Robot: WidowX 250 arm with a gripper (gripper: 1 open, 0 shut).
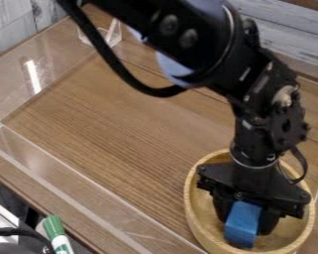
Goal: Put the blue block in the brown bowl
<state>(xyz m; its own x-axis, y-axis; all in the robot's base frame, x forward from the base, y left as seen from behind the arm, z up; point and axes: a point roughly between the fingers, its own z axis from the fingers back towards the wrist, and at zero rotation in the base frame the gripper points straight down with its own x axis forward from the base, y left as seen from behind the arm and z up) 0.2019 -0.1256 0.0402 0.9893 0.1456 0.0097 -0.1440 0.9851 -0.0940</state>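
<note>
In the lower right of the frame, the blue block (242,224) lies within the brown bowl (193,207), its upper end hidden under the black gripper (249,205). The pincer looks drawn in narrow on the block's upper end, as if gripping it, though the fingers mask the contact. Since the block already sits inside the rim, the likeliest trouble is undoing that: lifting while the jaws are closed on it would carry it back out. A sideways sweep of the arm could press the fingers against the bowl's wall and drag or tip it, as they reach down close inside it. Opening abruptly could nudge the block up the curved side, but the raised rim should probably hold it in. The bowl is round and light tan, with a smooth, thick rim and a hollow inside; the block is a plain, straight-edged bar of even, matte-looking blue. The arm is bulky, dark and knobbly, with a black cable looping across the top. Beneath, the brown tabletop (115,124) shows fine streaked wood grain.
</note>
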